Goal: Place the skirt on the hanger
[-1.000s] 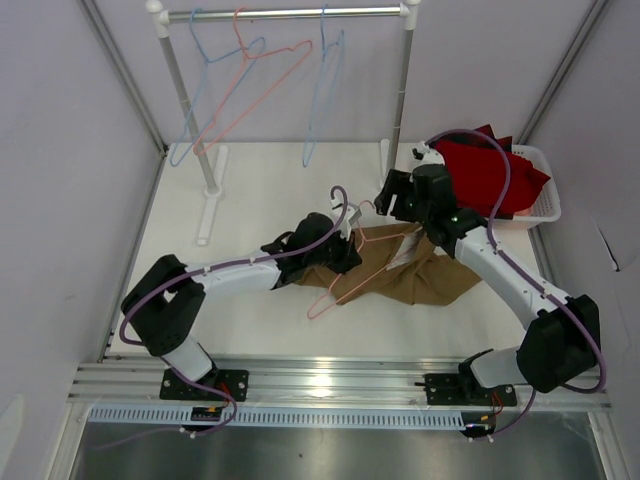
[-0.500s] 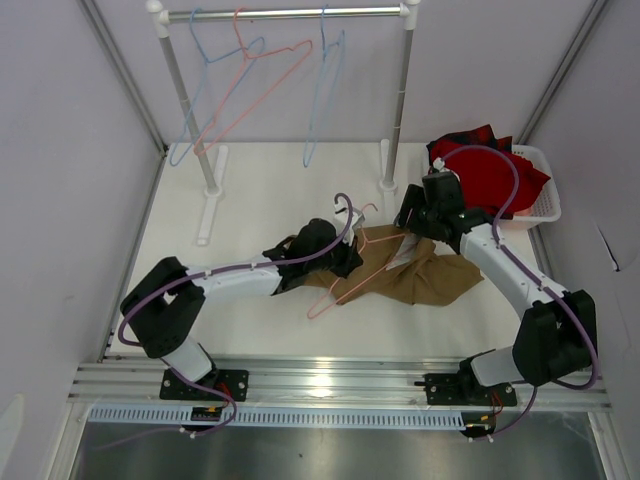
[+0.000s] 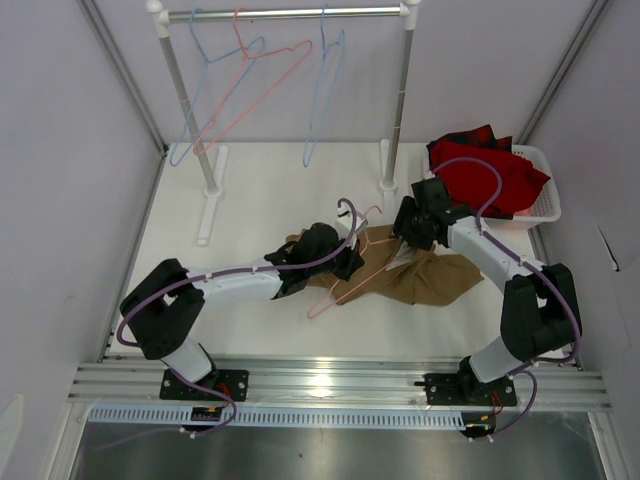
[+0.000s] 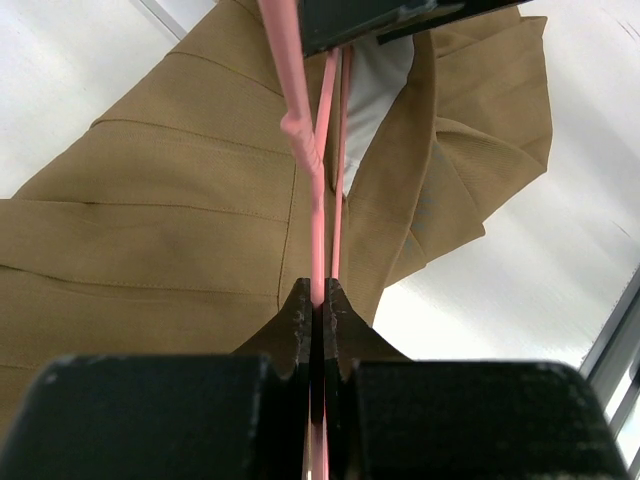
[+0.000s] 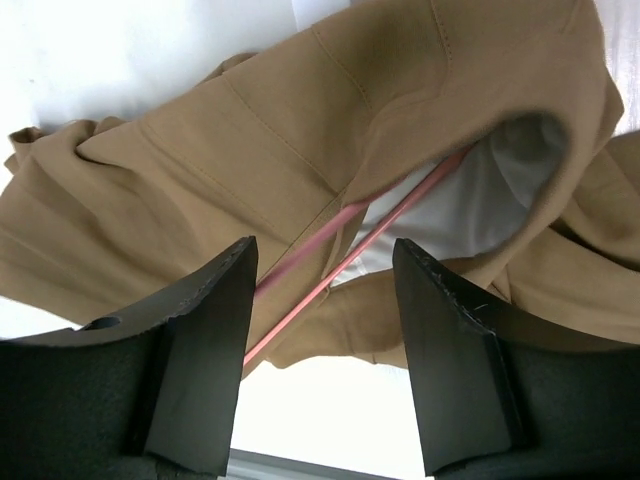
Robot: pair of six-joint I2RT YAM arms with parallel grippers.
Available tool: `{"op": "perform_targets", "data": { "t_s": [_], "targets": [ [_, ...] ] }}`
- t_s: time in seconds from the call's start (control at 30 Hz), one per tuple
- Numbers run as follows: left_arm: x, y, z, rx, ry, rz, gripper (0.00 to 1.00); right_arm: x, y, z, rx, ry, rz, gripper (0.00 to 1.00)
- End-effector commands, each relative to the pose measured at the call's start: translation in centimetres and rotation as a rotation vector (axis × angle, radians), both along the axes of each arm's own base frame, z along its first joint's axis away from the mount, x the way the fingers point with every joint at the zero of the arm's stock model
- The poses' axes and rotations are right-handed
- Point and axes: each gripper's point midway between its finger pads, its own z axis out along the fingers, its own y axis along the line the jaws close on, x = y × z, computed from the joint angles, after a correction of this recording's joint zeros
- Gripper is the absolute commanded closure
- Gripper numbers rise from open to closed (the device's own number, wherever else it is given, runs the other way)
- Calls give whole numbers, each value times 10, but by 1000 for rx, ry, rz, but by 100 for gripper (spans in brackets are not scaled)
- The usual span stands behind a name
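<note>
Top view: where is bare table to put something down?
Free: the table between the rack feet, behind the skirt; the front strip between skirt and rail. Crowded: the middle, where the left gripper pinches the hanger and the right gripper is open over the skirt; the basket at far right.

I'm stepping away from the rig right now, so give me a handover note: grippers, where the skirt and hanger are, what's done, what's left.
Left gripper: shut on the hanger.
Right gripper: jaws open over the skirt, holding nothing.
Skirt lies crumpled on the table; hanger partly inside its waist opening.
Done: hanger started into the skirt.
Left: pull the waist fully over the hanger.
</note>
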Motion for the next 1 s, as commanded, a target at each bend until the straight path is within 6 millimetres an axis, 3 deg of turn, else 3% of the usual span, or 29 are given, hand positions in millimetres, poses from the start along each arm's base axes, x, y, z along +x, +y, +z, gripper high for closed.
{"op": "perform_targets", "data": {
  "t_s": [0.0,0.1,0.13,0.23,0.33,0.43,0.47,0.67,0.97],
  "targets": [
    [6,-4,34,-70,-101,4,100,4,7,-7,27,17,-9,41],
    [5,-5,33,-74,-107,-1,100,9,6,-13,21,35,-13,61],
    [4,-5,32,-74,-106,-4,100,12,6,-10,18,34,-15,71],
    [3,-4,33,-76,-116,-5,100,15,4,-17,0,62,-12,89],
    [2,-3,34,-86,-129,-9,100,17,4,-25,-5,94,-12,100],
    [1,-4,37,-106,-144,-14,94,19,0,-31,-13,119,-22,100],
    [1,-2,36,-105,-147,-7,86,19,-2,-34,-17,127,-28,100],
    [7,0,42,-111,-189,13,61,21,0,-39,-30,193,-8,100],
    [9,-2,50,-75,-290,47,52,26,-3,-42,-55,254,-21,100]
  ]
}}
